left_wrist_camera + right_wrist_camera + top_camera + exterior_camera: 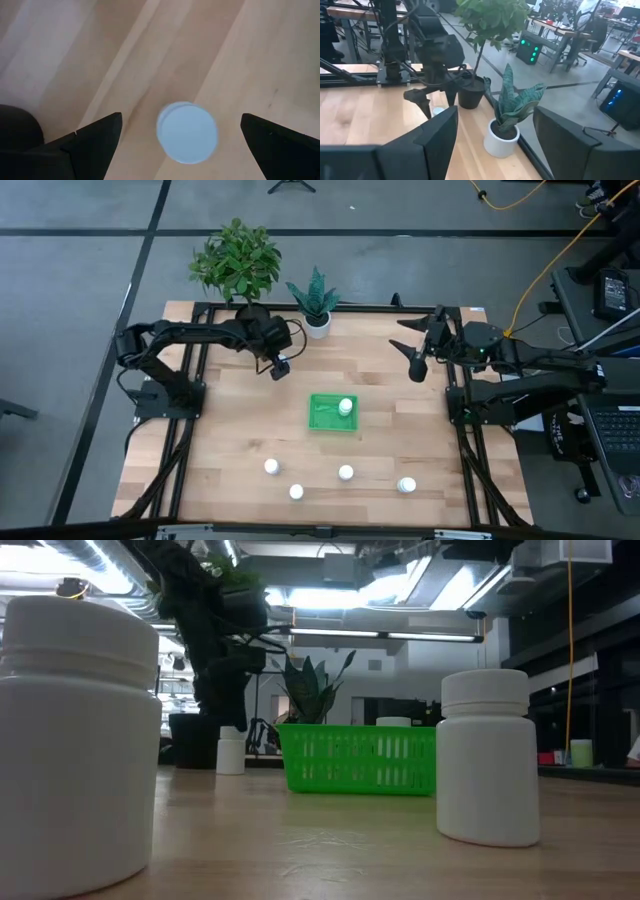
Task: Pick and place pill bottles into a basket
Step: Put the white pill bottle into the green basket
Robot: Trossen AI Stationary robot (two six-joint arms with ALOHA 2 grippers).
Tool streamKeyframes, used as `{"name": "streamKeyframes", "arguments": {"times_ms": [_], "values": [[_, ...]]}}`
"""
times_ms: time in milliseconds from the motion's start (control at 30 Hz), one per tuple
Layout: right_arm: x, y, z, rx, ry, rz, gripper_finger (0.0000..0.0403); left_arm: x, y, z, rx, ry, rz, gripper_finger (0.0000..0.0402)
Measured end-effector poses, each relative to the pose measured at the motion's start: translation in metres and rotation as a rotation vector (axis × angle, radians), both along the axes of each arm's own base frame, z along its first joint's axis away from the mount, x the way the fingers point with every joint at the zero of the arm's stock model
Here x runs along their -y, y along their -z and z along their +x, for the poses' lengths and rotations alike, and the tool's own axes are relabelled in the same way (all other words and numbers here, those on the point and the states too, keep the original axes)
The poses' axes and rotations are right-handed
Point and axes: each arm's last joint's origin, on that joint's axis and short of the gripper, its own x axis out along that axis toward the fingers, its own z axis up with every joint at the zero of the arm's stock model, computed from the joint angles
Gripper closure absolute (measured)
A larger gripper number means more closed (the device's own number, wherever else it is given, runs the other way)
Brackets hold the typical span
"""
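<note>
Evenly bright overhead. Glare from ceiling strip lights [400, 595] upper centre of low view; nearest bottle [75, 740] blurred; soft shadows on table [400, 430].

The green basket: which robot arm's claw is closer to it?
Left. The left gripper hangs just beyond the basket's far-left corner; the right gripper is farther off, past its far-right side.

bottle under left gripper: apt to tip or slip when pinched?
The small white plastic pill bottle stands upright on the wooden table, squat, so it probably resists tipping. Its smooth round sides may slip or twist between the open left gripper fingers. Likely rigid and light.
</note>
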Motion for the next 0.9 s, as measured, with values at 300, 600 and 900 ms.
{"name": "streamKeyframes", "arguments": {"times_ms": [300,600,900], "values": [[-0.0004,-0.0006,0.0003,0.009,-0.012,0.005,0.0143,-0.0083,0.0086,-0.0018,-0.028,-0.003,-0.027,0.0035],[-0.0004,-0.0008,0.0003,0.019,-0.009,0.023,0.0143,-0.0072,0.0102,-0.0012,-0.018,0.032,-0.065,0.0106],[-0.0004,-0.0008,0.0003,0.022,-0.008,0.030,0.0143,-0.0070,0.0102,-0.0011,-0.019,0.040,-0.063,0.0180]]}}
